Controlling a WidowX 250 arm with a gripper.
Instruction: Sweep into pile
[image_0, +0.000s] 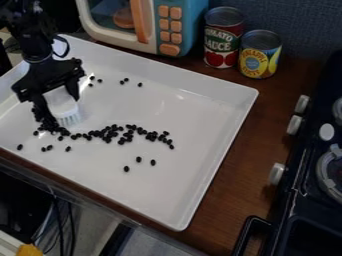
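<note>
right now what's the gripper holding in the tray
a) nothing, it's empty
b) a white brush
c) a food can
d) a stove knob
b: the gripper has a white brush between its fingers, bristles pointing down into the white tray next to the small black beans.

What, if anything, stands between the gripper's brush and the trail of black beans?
Nothing visible. The gripper holds the brush in the tray, bristles next to the trail's clumped end, and the beans lie on its floor. The cans stand outside the tray.
</note>
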